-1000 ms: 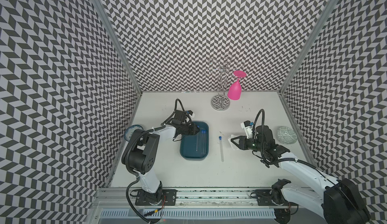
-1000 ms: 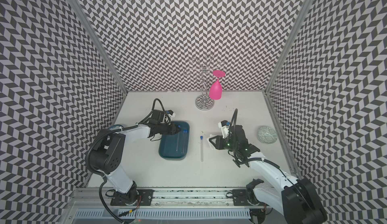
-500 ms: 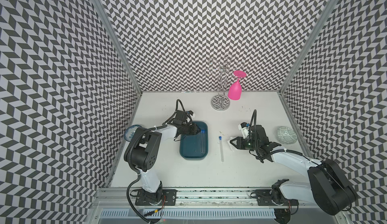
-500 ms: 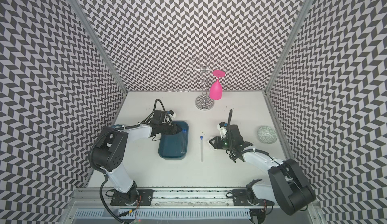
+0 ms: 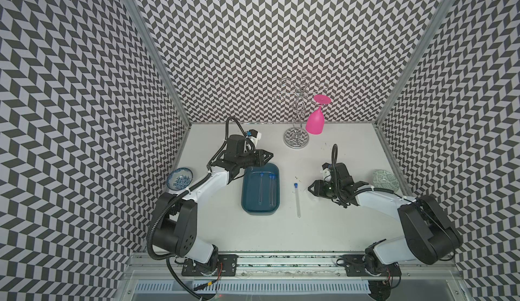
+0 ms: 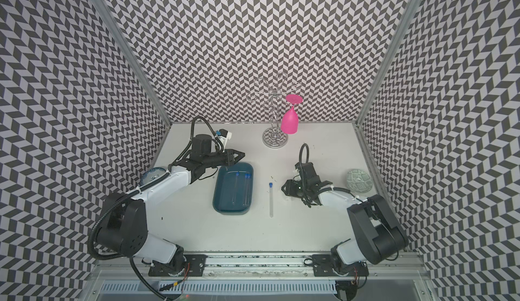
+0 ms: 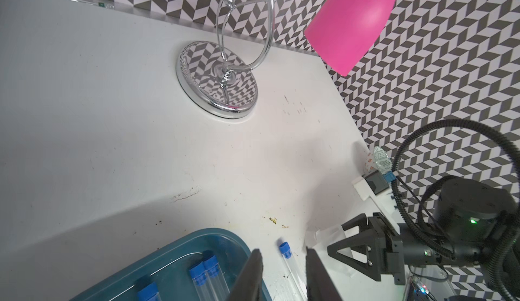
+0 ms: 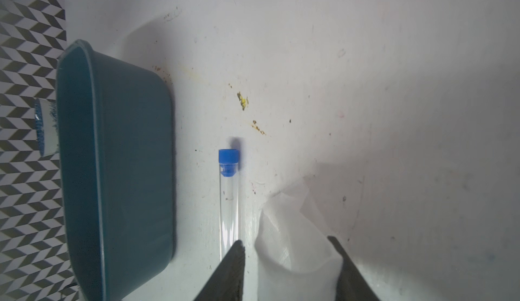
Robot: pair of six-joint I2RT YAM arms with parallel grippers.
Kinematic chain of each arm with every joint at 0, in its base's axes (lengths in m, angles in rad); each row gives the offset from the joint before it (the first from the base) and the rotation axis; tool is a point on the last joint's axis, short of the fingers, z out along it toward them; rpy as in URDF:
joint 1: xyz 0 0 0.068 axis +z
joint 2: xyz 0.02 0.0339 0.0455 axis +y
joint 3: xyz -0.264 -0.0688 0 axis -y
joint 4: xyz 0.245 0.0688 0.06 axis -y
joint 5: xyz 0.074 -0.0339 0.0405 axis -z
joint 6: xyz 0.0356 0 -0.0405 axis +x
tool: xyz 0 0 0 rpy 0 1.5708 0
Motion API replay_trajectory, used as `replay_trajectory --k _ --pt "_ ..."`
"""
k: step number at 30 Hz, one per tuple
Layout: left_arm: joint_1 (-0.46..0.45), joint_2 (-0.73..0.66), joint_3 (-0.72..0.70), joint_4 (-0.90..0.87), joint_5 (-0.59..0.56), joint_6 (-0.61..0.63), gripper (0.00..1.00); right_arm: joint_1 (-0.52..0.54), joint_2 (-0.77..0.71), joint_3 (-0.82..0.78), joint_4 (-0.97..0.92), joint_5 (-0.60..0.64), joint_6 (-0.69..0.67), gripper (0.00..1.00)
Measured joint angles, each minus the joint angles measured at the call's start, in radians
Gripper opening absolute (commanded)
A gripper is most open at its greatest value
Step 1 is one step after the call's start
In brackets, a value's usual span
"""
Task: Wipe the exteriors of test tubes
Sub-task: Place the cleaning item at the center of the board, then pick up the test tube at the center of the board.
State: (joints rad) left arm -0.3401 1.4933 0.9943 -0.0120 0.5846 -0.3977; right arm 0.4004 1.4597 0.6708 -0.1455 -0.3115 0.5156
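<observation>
Clear, thin, blue-capped test tube (image 5: 297, 201) lies flat on the white bench (image 5: 323, 229), between the teal plastic tray (image 5: 251, 198) and the right gripper (image 5: 310, 187). It runs parallel to the tray's long side and does not touch it. Other capped tubes (image 5: 260, 192) sit in the tray: both top views resolve three, left wrist view shows three blue caps (image 7: 197, 275).

Changed in the last second: right jaws have spread. They now stand apart around the crumpled white tissue wad (image 8: 295, 229), gap visible on one side, so no clamp. The left gripper (image 5: 269, 154) has backed off from over the tray to its far rim; jaws slightly apart, empty.

My read: wipe on the bench tube is done or paused; tissue needs re-gripping before the next tube. Can't tell which tubes are wiped.

Room: tissue sits just beside the tube, so a sloppy close could set it rolling. Open bench on the near side of tray and tube. Chrome wire rack (image 5: 295, 142) with hanging pink glass (image 5: 314, 120) well apart at the back; blue patterned bowl (image 5: 180, 179) and green patterned dish (image 5: 385, 180) sit by the side walls.
</observation>
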Motion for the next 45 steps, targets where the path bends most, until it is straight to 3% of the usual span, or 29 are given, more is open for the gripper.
replay_trajectory --k 9,18,30,45 --pt "-0.003 -0.182 -0.151 0.061 0.015 -0.024 0.32 0.0 -0.158 0.05 -0.21 0.189 -0.05 0.62" --pt "-0.019 -0.3 -0.246 0.09 0.014 -0.044 0.33 0.062 -0.227 0.134 -0.289 0.263 -0.06 0.49" --pt "-0.041 -0.409 -0.394 0.142 0.012 -0.102 0.33 0.315 0.045 0.199 -0.201 0.307 0.026 0.4" --pt "-0.086 -0.486 -0.476 0.168 0.012 -0.153 0.33 0.359 0.226 0.251 -0.137 0.372 0.062 0.31"
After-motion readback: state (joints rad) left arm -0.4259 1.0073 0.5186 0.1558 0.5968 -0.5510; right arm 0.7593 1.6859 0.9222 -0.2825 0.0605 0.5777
